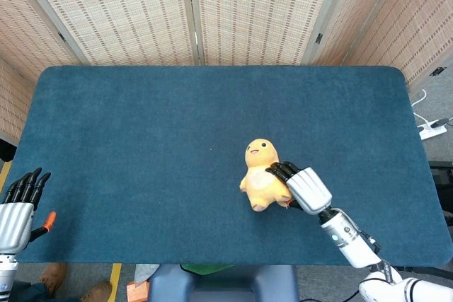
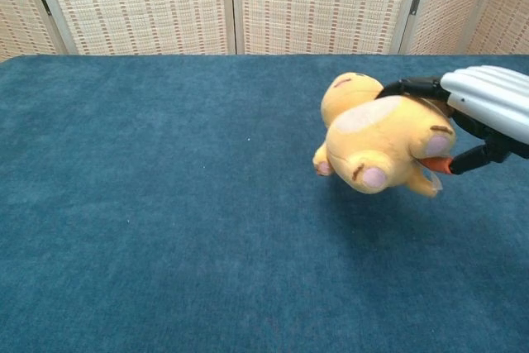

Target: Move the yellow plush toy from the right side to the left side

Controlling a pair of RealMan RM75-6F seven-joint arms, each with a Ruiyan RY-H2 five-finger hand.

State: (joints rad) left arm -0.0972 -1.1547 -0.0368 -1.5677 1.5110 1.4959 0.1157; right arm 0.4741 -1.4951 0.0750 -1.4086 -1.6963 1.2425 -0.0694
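The yellow plush toy [image 1: 260, 175] is right of the table's middle, towards the front. My right hand [image 1: 301, 184] grips it from its right side, black fingers wrapped over its body. In the chest view the yellow plush toy [image 2: 380, 138] hangs clear of the cloth with a shadow beneath, feet towards the camera, and the right hand [image 2: 479, 113] holds it from the right. My left hand [image 1: 20, 203] is raised over the table's front left corner, fingers straight and apart, holding nothing.
A dark blue cloth covers the table [image 1: 156, 125]. Woven screens [image 1: 248, 5] stand behind its far edge. A white power strip [image 1: 432, 130] lies on the floor to the right. Shoes [image 1: 60, 289] show below the front left edge.
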